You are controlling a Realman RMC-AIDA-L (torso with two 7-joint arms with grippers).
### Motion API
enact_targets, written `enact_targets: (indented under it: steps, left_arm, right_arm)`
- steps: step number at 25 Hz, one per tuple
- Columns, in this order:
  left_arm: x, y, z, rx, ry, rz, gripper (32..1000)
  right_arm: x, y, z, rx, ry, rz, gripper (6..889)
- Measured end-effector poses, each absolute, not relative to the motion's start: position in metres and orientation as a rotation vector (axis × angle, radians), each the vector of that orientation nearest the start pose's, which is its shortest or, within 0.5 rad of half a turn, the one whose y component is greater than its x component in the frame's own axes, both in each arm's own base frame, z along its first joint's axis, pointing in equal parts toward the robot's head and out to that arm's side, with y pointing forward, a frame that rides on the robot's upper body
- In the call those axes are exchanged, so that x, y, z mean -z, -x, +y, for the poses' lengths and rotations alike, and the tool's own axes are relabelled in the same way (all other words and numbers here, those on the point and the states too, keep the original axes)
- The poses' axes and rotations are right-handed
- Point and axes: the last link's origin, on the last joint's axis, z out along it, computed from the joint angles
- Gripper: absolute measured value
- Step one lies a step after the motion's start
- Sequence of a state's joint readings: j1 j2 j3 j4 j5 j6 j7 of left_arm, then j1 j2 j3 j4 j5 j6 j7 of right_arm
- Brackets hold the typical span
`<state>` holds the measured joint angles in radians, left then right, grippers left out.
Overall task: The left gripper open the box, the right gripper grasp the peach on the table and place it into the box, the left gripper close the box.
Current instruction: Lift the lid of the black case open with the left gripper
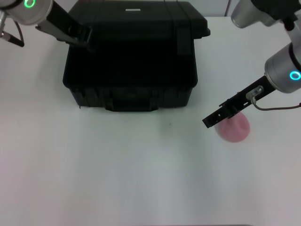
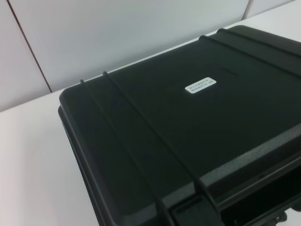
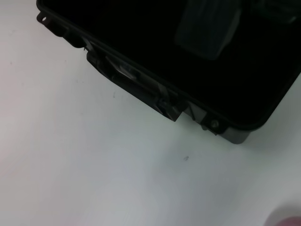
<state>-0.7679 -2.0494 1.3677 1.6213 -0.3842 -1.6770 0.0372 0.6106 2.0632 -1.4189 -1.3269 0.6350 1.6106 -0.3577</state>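
Observation:
The black box (image 1: 131,66) stands at the back middle of the table, its ribbed lid (image 2: 188,132) carrying a small white label (image 2: 200,86). The lid is lifted well up at the front, with a dark gap under its edge in the left wrist view. My left gripper (image 1: 87,40) reaches in at the box's left side, against the lid's edge. The pale-pink peach (image 1: 235,128) lies on the table right of the box. My right gripper (image 1: 210,121) slants down just over the peach's left side and covers part of it. The peach (image 3: 288,221) barely shows in the right wrist view.
The white table (image 1: 141,179) stretches wide in front of the box and the peach. The box's front handle (image 3: 136,87) and latches face me. A white wall (image 2: 117,33) rises behind the box.

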Motion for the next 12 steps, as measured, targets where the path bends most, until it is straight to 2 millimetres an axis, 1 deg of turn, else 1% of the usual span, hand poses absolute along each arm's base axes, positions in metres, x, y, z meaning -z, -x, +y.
enact_targets:
  steps: [12]
  left_arm:
    - [-0.069, 0.083, 0.385, -0.217, 2.191, -1.077, 404]
  right_arm:
    - [0.01, -0.176, 0.344, 0.465, 2.547, 1.239, 792]
